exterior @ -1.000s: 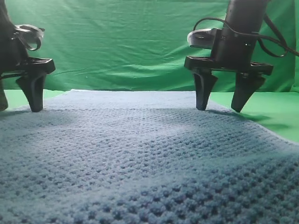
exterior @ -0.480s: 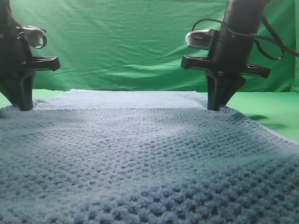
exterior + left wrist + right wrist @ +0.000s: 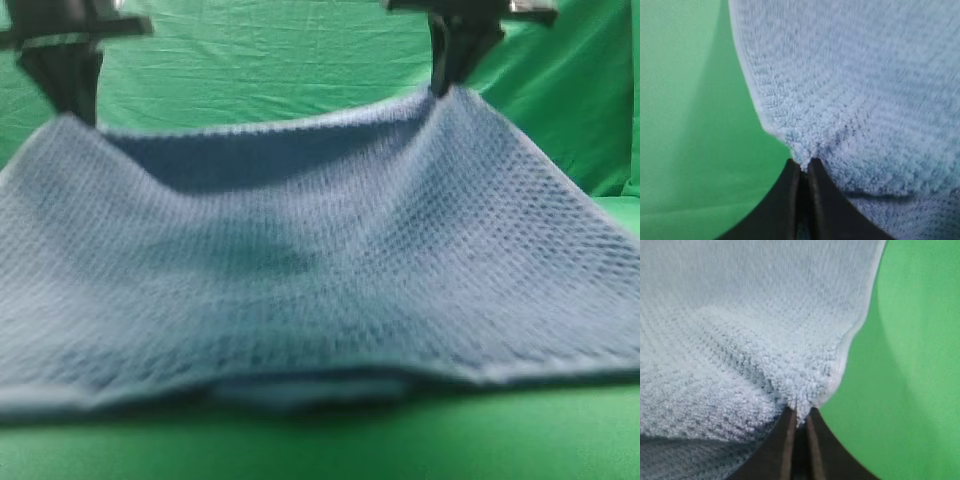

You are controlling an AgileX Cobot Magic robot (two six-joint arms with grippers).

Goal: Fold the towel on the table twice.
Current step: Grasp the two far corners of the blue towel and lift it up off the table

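Two grippers pinch the towel (image 3: 320, 250) at its far corners: left gripper (image 3: 68, 105) at one o'clock, right gripper (image 3: 445, 88) at ten o'clock, each with fingers fully closed on cloth. Towel's far edge hangs raised; its near edge lies on the table (image 3: 330, 440).
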